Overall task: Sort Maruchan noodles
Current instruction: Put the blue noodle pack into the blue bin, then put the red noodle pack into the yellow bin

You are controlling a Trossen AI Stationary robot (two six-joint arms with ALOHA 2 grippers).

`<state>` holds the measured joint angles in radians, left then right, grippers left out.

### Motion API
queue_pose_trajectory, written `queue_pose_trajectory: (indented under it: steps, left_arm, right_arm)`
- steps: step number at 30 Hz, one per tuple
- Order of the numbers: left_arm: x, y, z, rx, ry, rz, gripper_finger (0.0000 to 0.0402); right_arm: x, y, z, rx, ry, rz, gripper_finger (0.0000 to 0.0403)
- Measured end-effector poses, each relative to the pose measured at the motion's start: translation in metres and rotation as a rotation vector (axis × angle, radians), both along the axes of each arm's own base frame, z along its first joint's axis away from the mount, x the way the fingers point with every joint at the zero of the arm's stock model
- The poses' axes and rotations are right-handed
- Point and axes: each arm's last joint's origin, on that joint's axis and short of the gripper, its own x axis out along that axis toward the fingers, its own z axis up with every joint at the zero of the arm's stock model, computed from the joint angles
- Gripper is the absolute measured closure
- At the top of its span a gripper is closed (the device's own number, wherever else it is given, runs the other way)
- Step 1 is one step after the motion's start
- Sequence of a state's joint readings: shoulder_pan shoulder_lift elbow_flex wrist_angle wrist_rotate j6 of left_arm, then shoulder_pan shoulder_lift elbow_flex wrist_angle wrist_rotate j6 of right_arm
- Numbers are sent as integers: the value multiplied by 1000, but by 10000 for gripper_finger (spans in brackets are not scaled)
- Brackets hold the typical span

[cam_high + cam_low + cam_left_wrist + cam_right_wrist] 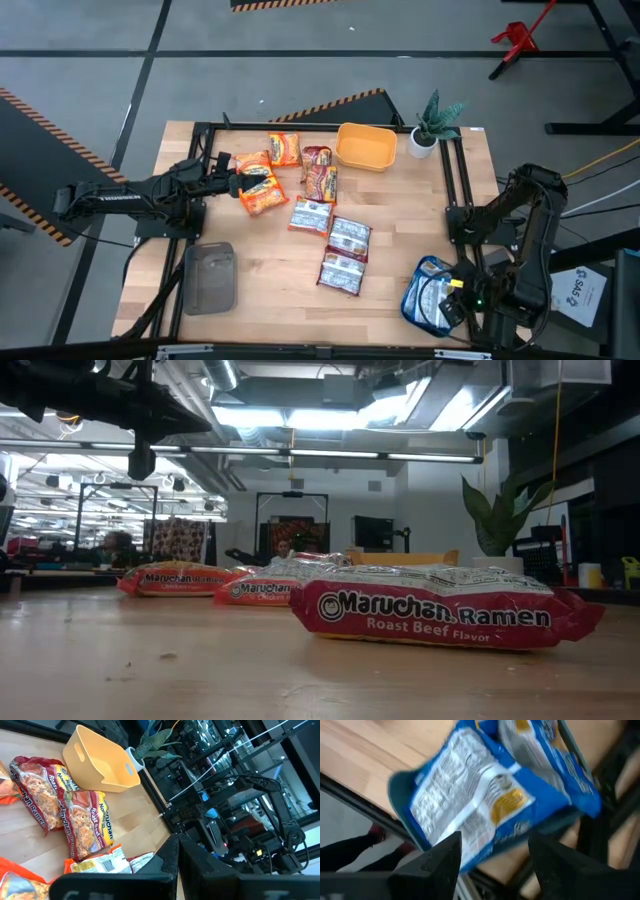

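Hovering tool: the right tool (452,307) hangs over the blue packets (428,292) at the worktop's near right corner, well away from the yellow bowl (365,146); its fingers (432,865) stand apart with nothing between them.
Blue packets: (470,805) piled in a teal tray (402,795), apparently released there.
Waiting tool: the left tool (243,183) sits to the left of the yellow bowl with fingers together, above an orange packet (262,190), empty.
Unsorted packets: orange ones left of the bowl; red-and-white ones (345,255) trailing from the bowl toward the blue pile.
Grey tray: (210,278) at the near left, far from the bowl.
Risk: the top blue packet looks tilted over the tray rim; a brush from the lifting fingers could drag it off the worktop edge.
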<state>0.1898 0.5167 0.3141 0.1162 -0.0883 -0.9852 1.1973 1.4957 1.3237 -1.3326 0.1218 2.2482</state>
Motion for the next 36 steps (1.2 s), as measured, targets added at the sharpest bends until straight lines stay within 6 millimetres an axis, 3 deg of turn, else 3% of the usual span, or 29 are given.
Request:
queue_pose_trajectory:
  steps: [12,19,25,31,36]
  left_arm:
    - [0,-1,0,-2,0,-38,401]
    - [1,-2,0,-5,0,-74,401]
    - [1,-2,0,-5,0,-80,401]
    - [1,-3,3,-2,-33,-113,401]
    - [1,-5,11,11,-118,-190,401]
  right_arm:
    - [5,27,-23,87,195,-60,189]
    - [24,47,-46,137,200,-80,189]
    - [47,47,-47,207,132,-98,189]
    - [48,53,-31,301,186,-60,189]
    - [51,58,12,383,139,-37,189]
